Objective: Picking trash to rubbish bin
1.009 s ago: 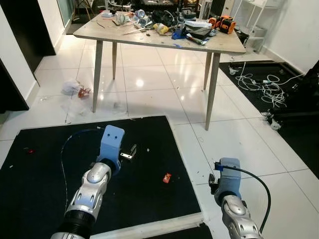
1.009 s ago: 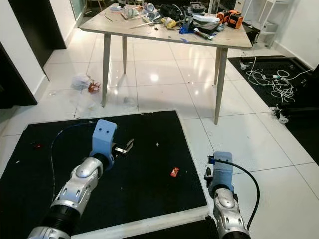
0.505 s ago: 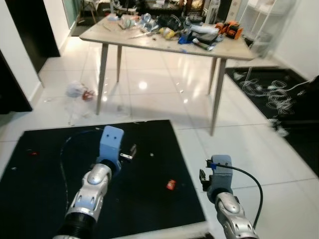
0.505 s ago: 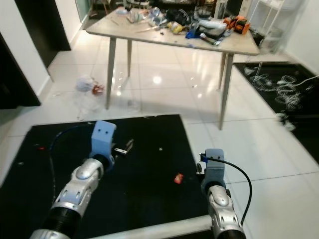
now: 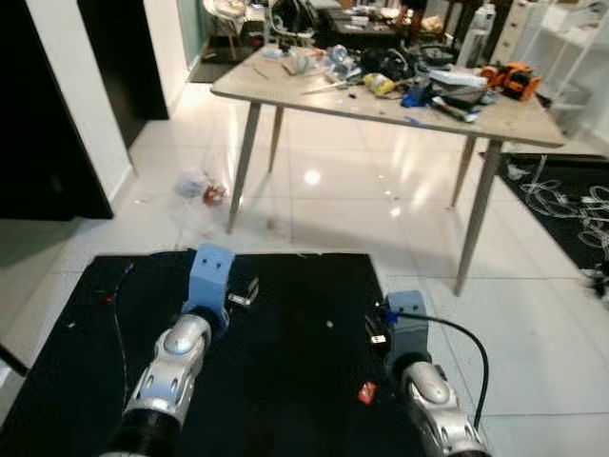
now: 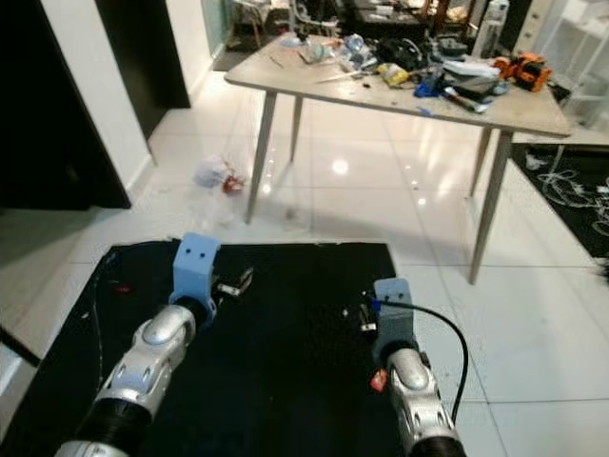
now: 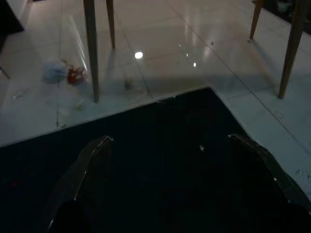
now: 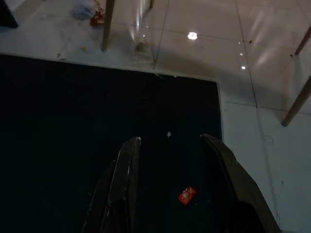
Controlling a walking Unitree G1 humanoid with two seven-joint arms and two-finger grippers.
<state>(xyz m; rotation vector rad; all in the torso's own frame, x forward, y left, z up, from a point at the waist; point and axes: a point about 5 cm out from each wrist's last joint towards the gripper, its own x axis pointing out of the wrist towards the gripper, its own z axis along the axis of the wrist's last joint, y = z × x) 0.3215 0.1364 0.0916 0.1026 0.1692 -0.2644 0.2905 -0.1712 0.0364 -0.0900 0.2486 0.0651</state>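
small red wrapper flat on black mat, near mat's right edge, just beside right arm. left tool above mat, fingers spread wide, holding nothing. right tool above mat, fingers narrowly parted, empty; wrapper seen between them. crumpled white bag with red scrap on glossy white tile floor beside leg of cluttered wooden tabletop. loose white cables far right.
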